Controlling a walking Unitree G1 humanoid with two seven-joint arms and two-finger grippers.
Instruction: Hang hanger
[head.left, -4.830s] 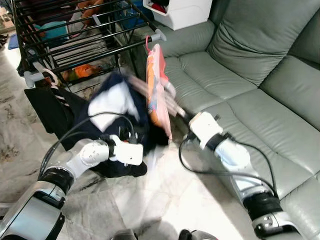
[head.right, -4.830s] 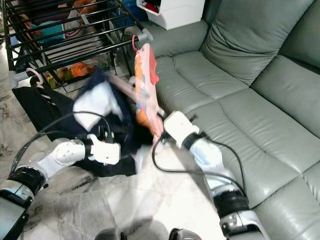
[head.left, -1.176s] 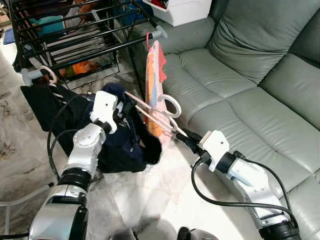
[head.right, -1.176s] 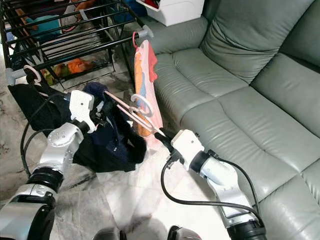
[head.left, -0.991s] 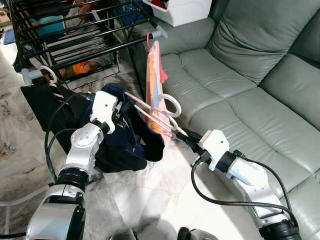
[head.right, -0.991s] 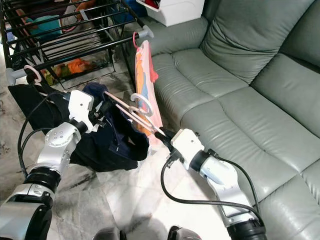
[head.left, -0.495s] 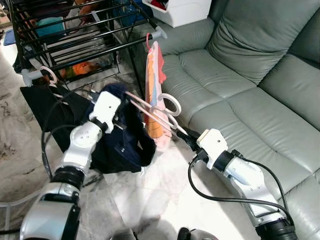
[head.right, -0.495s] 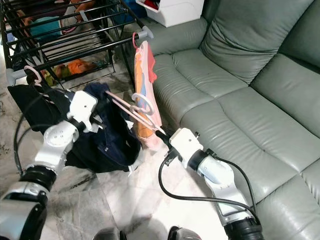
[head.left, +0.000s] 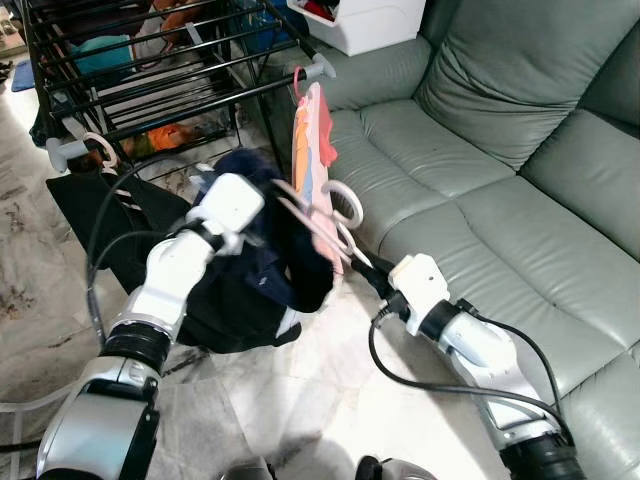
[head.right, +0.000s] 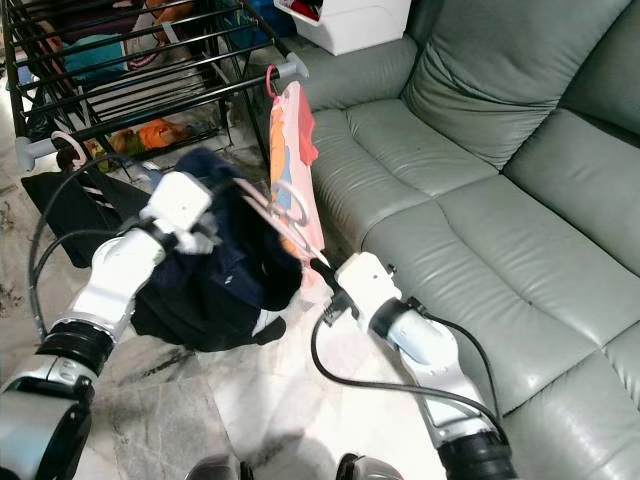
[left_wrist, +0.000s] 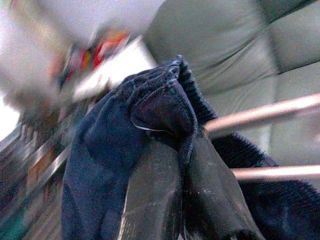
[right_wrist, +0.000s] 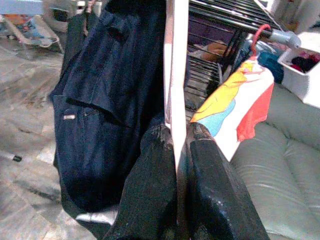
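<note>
Black fingers of the right end effector (right_wrist: 175, 165) were clamped on one end of the pale pink hanger (right_wrist: 175, 80), whose bar ran away from them toward the drying rack (head.left: 170, 70). At the hanger's far end, the left end effector (left_wrist: 175, 170) was pinched tight on a fold of the navy garment (head.left: 250, 270) draped over it. That garment hung bunched between the two arms, above the marble floor (head.left: 330, 400). Just beside the hanger's round hook (head.left: 343, 205) hung an orange and pink cloth (head.left: 312, 160) on a red hanger at the rack's corner. A black garment (head.left: 90, 210) hung from the rack's other corner, and a grey-green leather sofa (head.left: 480, 150) stood alongside.
</note>
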